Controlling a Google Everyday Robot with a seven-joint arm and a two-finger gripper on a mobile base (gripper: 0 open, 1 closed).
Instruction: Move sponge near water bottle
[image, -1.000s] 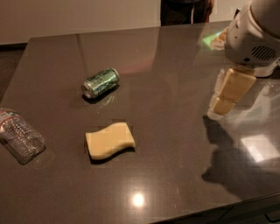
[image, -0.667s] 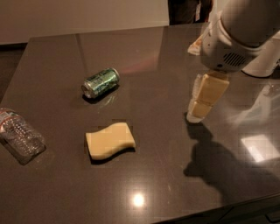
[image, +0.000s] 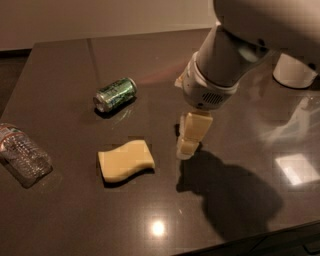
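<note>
The sponge (image: 125, 160) is a flat pale yellow block with wavy edges, lying near the middle of the dark table (image: 65, 70). The water bottle (image: 22, 155) is clear ribbed plastic and lies on its side at the table's left edge. My gripper (image: 190, 140) hangs from the white arm just right of the sponge, a short gap away, low over the table. It holds nothing.
A green soda can (image: 115, 94) lies on its side behind the sponge. A white round object (image: 295, 70) stands at the back right. The table's front edge runs along the bottom right.
The arm has swung left and down, bringing the gripper from the table's right side to just beside the sponge. The sponge, can and bottle have not moved.
</note>
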